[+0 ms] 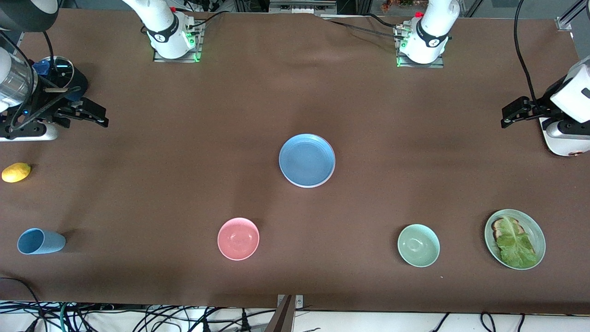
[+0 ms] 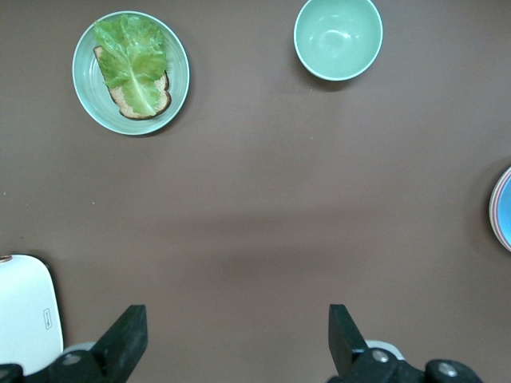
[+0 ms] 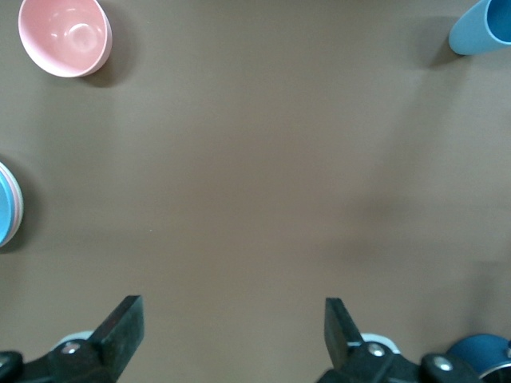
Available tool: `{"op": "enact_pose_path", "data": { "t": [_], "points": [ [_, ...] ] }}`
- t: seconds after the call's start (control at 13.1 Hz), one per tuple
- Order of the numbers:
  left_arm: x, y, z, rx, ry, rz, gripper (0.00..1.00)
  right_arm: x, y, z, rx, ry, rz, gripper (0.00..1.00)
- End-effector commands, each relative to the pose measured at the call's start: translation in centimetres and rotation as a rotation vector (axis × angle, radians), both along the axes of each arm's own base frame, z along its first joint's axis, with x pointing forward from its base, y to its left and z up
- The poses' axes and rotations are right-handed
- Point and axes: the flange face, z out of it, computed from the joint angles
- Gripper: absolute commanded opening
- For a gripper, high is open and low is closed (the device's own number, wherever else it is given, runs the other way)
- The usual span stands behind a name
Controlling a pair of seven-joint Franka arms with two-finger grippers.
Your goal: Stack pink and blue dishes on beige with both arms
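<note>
**Stack looks built; both arms parked wide**

Look at the blue plate (image 1: 307, 160) in the middle of the table: it sits on top of a pile, and in the left wrist view a pink edge (image 2: 495, 217) peeks out just under the blue rim. The right wrist view shows pale layers beneath the blue, so you can judge that pink and beige are underneath, though the beige plate itself is not plainly visible.

Your left gripper (image 1: 515, 112) hangs over the left arm's end of the table, fingers spread wide, holding nothing. Your right gripper (image 1: 90, 114) hangs over the right arm's end, fingers likewise apart and empty. Both are well away from the stack.

The stacking step appears finished, so the next move calls for little: check that the pile sits square. The blue rim looks slightly offset over the layer below on the side nearer the front camera. Leave the pink bowl (image 1: 238, 238), green bowl (image 1: 418, 245), lettuce plate (image 1: 538, 230), cup (image 1: 40, 241) and lemon (image 1: 16, 172) alone.
</note>
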Motion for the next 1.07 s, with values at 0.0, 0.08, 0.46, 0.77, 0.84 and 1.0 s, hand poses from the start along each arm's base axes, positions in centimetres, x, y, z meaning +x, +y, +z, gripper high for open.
{"op": "enact_pose_path", "data": {
  "t": [0.0, 0.08, 0.46, 0.77, 0.84, 1.0],
  "points": [
    [-0.2, 0.0, 0.2, -0.019, 0.004, -0.014, 1.00, -0.1, 0.1, 0.3, -0.009, -0.008, 0.007, 1.00],
    [-0.2, 0.0, 0.2, -0.019, 0.004, -0.014, 1.00, 0.0, 0.2, 0.6, -0.008, -0.016, 0.005, 1.00],
    [-0.2, 0.0, 0.2, -0.017, 0.004, -0.014, 1.00, -0.3, 0.2, 1.1, -0.017, -0.021, 0.020, 1.00],
    [-0.2, 0.0, 0.2, -0.017, 0.004, -0.014, 1.00, -0.3, -0.2, 1.4, -0.015, -0.026, 0.018, 1.00],
    [-0.2, 0.0, 0.2, -0.017, 0.004, -0.014, 1.00, -0.4, -0.2, 1.3, -0.016, -0.020, 0.017, 1.00],
    [-0.2, 0.0, 0.2, -0.017, 0.004, -0.014, 1.00, -0.6, -0.1, 1.2, -0.017, -0.006, 0.014, 1.00]
  ]
}}
